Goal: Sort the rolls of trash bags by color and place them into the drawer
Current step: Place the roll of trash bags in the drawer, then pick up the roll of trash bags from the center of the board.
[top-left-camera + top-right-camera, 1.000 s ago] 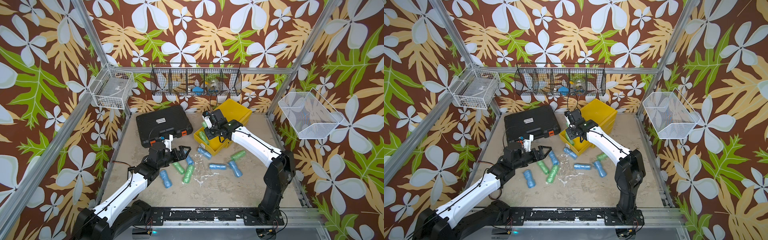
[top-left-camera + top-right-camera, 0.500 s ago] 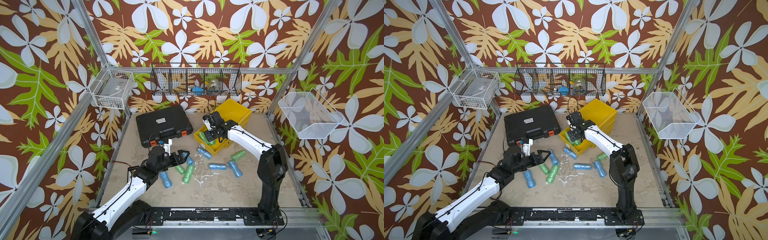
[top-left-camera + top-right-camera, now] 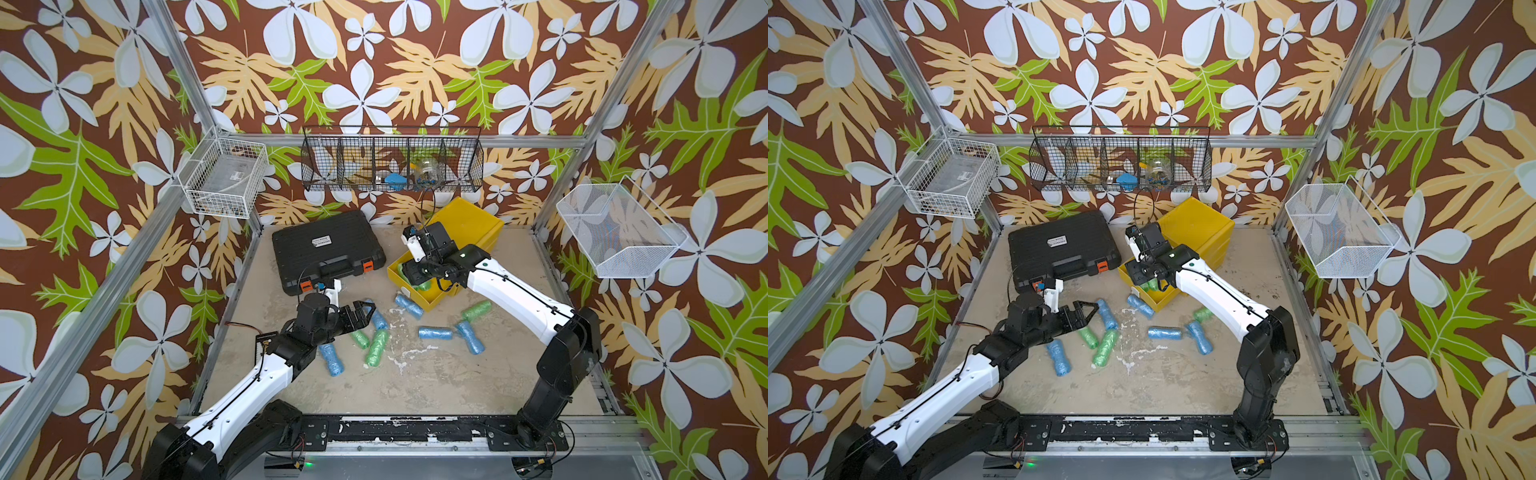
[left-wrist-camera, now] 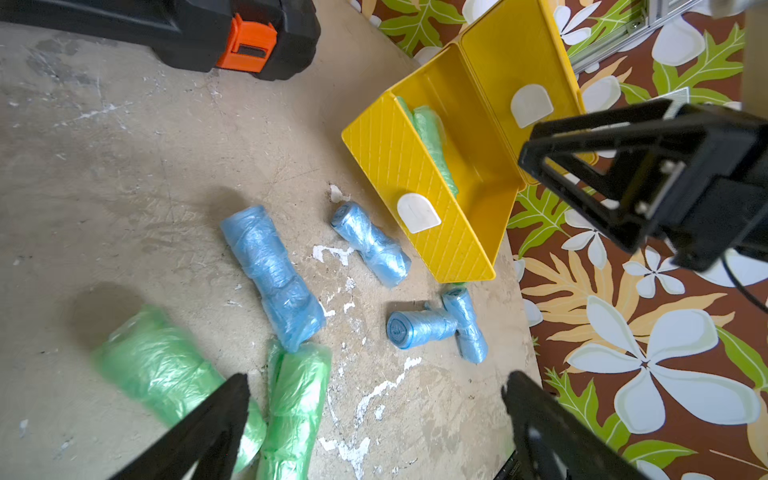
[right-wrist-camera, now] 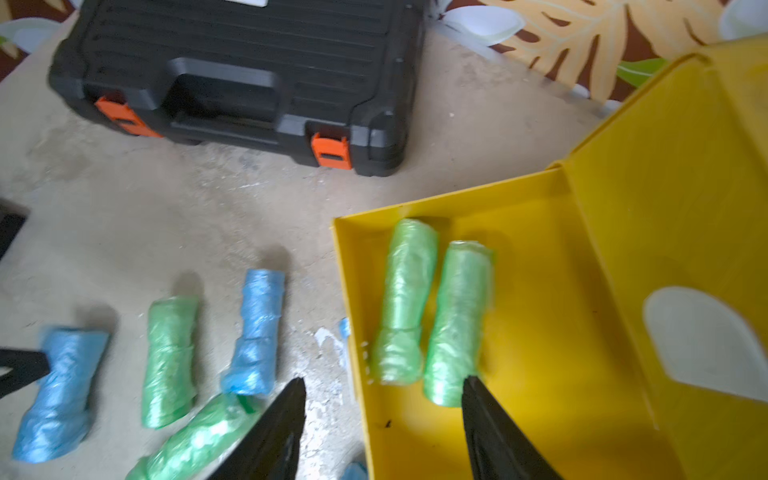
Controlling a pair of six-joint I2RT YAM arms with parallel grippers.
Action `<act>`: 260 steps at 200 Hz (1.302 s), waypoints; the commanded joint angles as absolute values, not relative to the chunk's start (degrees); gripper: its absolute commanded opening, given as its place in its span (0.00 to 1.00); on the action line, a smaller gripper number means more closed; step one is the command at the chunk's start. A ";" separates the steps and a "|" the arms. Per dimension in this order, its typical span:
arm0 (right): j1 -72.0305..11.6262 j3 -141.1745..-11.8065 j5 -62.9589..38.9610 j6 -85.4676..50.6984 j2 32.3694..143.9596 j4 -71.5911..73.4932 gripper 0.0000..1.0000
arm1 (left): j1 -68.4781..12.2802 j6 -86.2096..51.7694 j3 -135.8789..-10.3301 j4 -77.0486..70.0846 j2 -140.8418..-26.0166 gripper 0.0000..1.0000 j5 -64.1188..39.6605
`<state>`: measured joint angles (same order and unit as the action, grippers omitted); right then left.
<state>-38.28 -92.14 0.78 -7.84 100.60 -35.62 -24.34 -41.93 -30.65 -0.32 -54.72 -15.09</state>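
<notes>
From above, the right arm's wrist sits over the yellow drawer point(image 3: 432, 296), so only a sliver of green pokes out there. The wrist camera is what shows the two green rolls point(image 5: 405, 299) lying side by side on the drawer's smooth plastic floor. The right gripper point(image 5: 383, 381) hangs just over them, fingers spread, nothing between them. That shot is a bit smeary, so fine detail is lost.

The left gripper point(image 3: 363, 316) is spread wide too and holds nothing. It's well above the loose pile and covers part of one green roll point(image 3: 359, 338).

The rolls are crinkly thin film – squashed cylinders, some pinched in the middle. Five blue rolls point(image 3: 331, 359) and three green ones lie out on the gritty, white-scuffed table point(image 3: 415, 386), and one blue roll point(image 3: 409, 305) lies right against the drawer's ribbed front wall.

A ribbed black case point(image 3: 326, 249) with orange latches sits at the back, near the drawer's corner. The front strip by the arm bases is open floor.
</notes>
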 commanded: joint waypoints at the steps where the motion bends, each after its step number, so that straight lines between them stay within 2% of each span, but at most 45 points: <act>1: -41.18 -89.94 -0.23 -10.60 99.93 -33.71 0.66 | -21.85 -40.33 -29.96 -0.15 -54.84 0.98 -15.00; 53: -48.54 -90.20 -4.25 -13.77 107.07 -29.55 0.69 | -8.39 -40.02 -27.84 -2.33 -55.96 0.98 -23.42; 100: -53.63 -96.25 -7.01 -14.59 116.55 -29.67 0.69 | 5.37 -47.63 -22.73 -12.10 -57.98 0.98 -34.76; 184: -56.24 -100.81 -6.83 -14.59 126.68 -30.92 0.75 | 8.50 -50.91 -17.60 -16.11 -56.47 0.97 -37.29; 228: -56.86 -100.18 -6.69 -14.62 128.83 -30.88 0.61 | 8.48 -50.01 -17.00 -14.48 -55.18 0.97 -36.85; 260: -56.82 -100.02 -6.16 -14.50 128.52 -30.68 0.42 | 8.53 -48.91 -16.88 -13.81 -54.63 0.96 -36.82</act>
